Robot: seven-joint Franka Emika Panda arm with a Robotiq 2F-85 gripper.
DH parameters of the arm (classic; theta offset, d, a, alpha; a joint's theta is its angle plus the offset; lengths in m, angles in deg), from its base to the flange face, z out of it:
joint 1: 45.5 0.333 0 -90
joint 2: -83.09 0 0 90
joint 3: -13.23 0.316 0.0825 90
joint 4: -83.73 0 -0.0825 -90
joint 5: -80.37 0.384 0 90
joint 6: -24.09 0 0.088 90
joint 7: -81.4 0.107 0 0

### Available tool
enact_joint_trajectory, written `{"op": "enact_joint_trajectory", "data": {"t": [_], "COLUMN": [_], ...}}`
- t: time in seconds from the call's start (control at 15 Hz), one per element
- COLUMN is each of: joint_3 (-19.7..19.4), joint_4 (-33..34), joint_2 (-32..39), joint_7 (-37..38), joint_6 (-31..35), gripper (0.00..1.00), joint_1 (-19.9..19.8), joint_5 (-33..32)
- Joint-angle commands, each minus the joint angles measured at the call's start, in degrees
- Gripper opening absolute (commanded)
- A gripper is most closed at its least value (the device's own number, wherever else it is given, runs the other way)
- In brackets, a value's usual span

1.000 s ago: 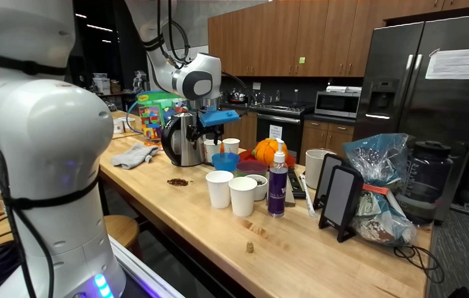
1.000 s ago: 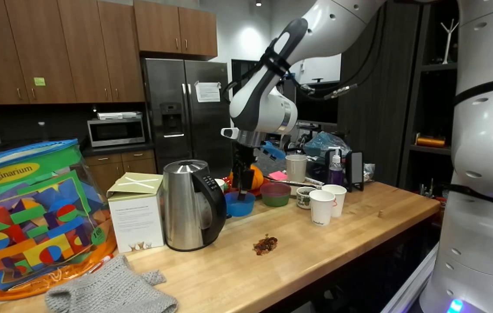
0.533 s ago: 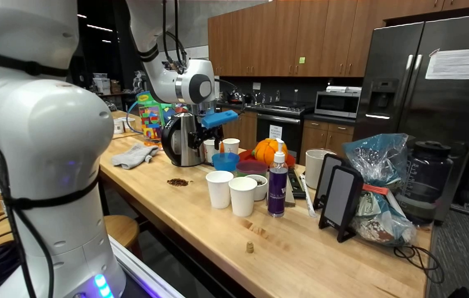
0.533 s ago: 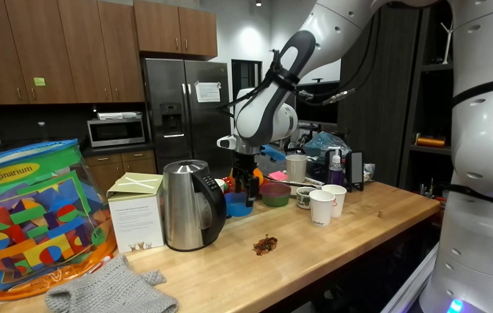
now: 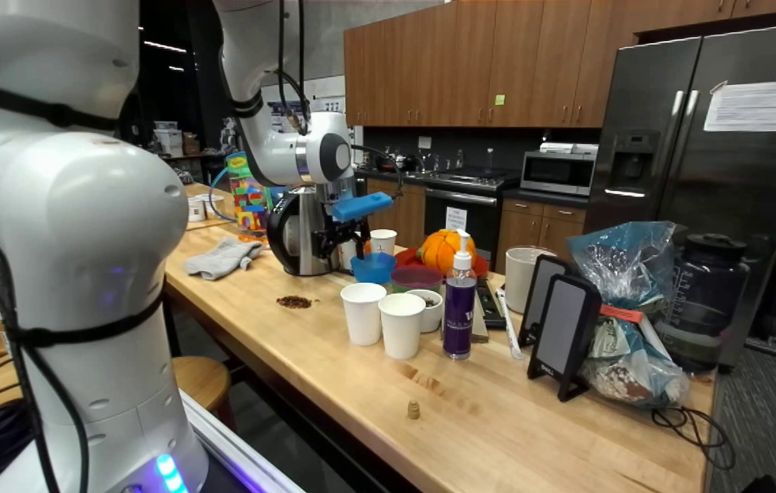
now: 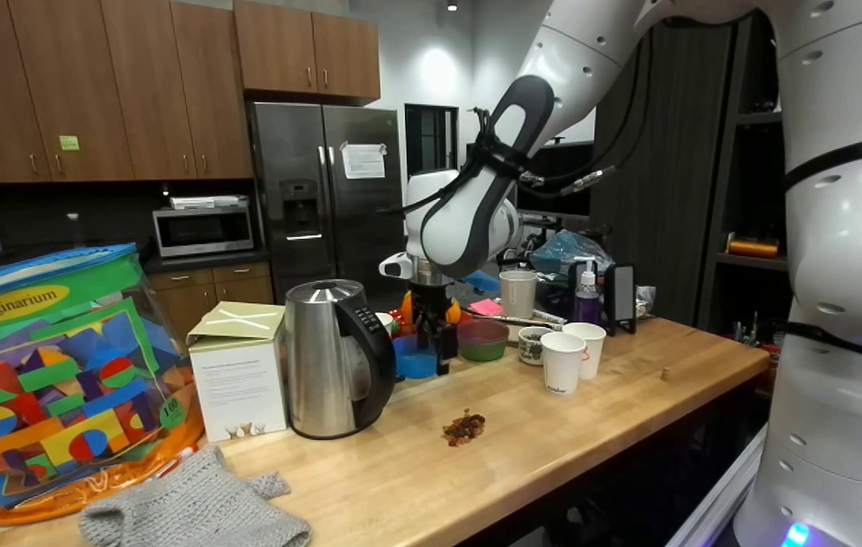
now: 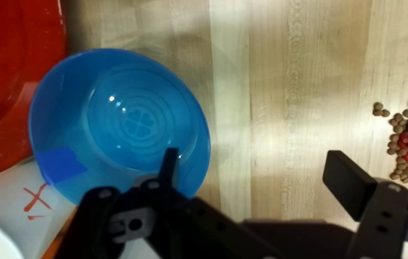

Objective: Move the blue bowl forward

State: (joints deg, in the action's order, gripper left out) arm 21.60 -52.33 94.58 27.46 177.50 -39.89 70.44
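The blue bowl (image 5: 373, 269) stands upright on the wooden table beside the kettle, and it also shows in an exterior view (image 6: 413, 360). In the wrist view the bowl (image 7: 132, 104) looks empty, with a patch of blue tape on its side. My gripper (image 7: 252, 158) is open and points down. Its left finger, as the wrist view shows it, is over or inside the bowl, and its right finger is outside over bare wood. The bowl's rim lies between the fingers, nearer the left one. The gripper also shows low at the bowl in both exterior views (image 5: 343, 250) (image 6: 435, 357).
The steel kettle (image 6: 321, 365) stands close beside the bowl. A red plate (image 7: 6, 118) and a white cup (image 7: 20, 198) sit against its far side. A pink-and-green bowl (image 6: 483, 339), white paper cups (image 5: 363, 318) and a pile of dried beans (image 6: 464, 428) are nearby.
My gripper has come down to the bowl and shifted slightly toward the table's near side, and its fingers have stayed wide open. The bowl has not visibly moved.
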Motion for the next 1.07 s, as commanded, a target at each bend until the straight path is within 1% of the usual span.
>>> {"op": "enact_joint_trajectory", "data": {"t": [0.0,0.6,0.87,1.0], "joint_3": [-0.75,-0.56,0.77,2.74], "joint_4": [1.07,3.17,3.28,2.67], "joint_2": [1.81,5.40,5.96,5.53], "joint_7": [2.48,4.04,3.32,1.56], "joint_6": [0.20,1.32,1.74,1.97], "gripper": [1.00,1.00,1.00,1.00], "joint_1": [-0.67,-3.02,-4.57,-5.86], "joint_5": [-1.57,0.42,3.16,6.66]}}
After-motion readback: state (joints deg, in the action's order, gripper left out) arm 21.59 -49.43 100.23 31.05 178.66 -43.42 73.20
